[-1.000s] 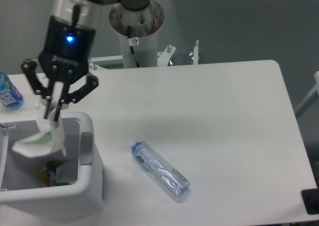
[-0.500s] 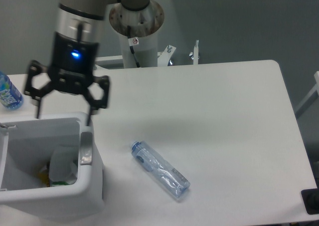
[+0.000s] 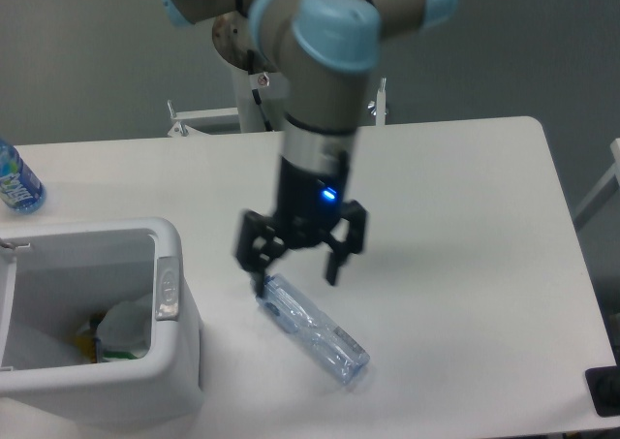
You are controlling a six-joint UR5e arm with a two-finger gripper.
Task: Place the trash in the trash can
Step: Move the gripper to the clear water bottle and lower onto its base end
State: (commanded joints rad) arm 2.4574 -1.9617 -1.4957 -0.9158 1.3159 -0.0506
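With my claw (image 3: 295, 272) spread wide and holding nothing, I'm hanging above the counter, in line with the capped end of the slim clear bottle (image 3: 312, 329) in the view, and this is the moment to get the approach right. One finger is in line with the bottle's upper-left end in the view, the other out over the counter (image 3: 455, 197) to the right, clear of the bottle; whether the first one's tip touches the plastic I cannot tell, the view is a bit blurred there. The bottle lies flat on the counter, running diagonally from near my claw in the view down toward the front edge, just beside the trash can (image 3: 102, 313).

To do this well, I'd say I need my fingers square across the bottle's narrow width, not along its length, so it doesn't roll or squirt out when I close. A thin clear bottle like this will likely crumple, so a grip nearer its middle looks safer than one at the very tip, where it could swing.

The trash can stands at the front left, white and boxy, grey latch (image 3: 168, 288) on its rim facing me. Inside it there's already a crumpled clear packaging piece (image 3: 124, 330) among other bits, so one piece of trash looks done and the bottle is what's left. Far left, the blue-labelled bottle (image 3: 15, 179) stands at the counter's edge, well apart; that one I leave alone.
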